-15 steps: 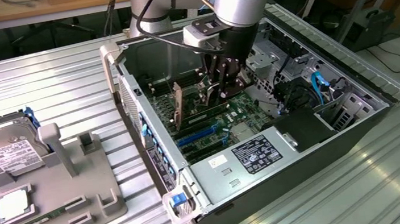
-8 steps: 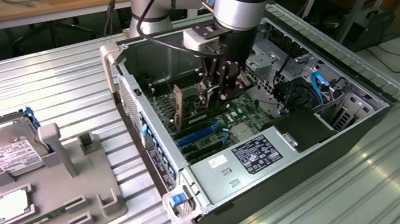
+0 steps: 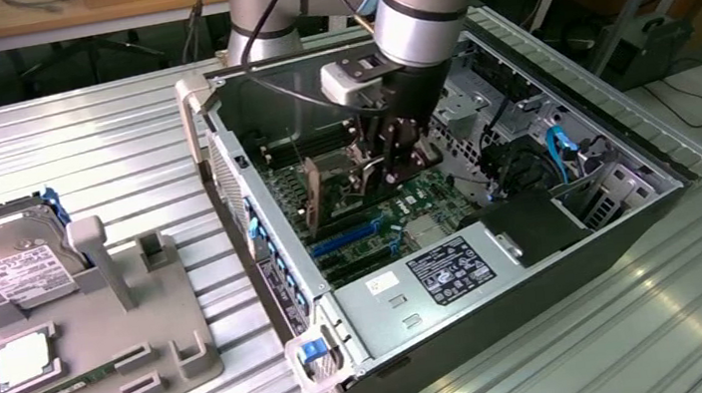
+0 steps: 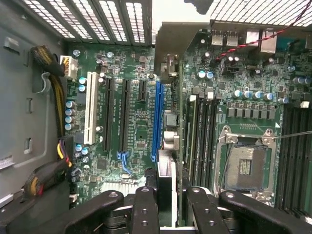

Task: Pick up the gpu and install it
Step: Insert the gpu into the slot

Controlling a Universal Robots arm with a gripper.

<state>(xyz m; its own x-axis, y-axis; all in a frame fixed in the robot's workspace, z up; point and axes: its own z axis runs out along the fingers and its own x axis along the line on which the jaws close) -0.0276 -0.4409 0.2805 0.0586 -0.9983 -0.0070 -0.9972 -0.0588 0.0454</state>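
My gripper is down inside the open computer case, shut on the gpu. The card stands on edge above the green motherboard. From the wrist view the gpu is seen edge-on, with its silver end bracket at the far end, and my gripper clamps it between two black fingers. The card's lower edge hangs just beside the long blue slot; I cannot tell whether it touches the board.
Black slots and a white slot lie beside the blue one, with a processor socket on the other side. The power supply fills the case's near end. A grey holder at the exterior view's left carries a hard drive and a memory stick.
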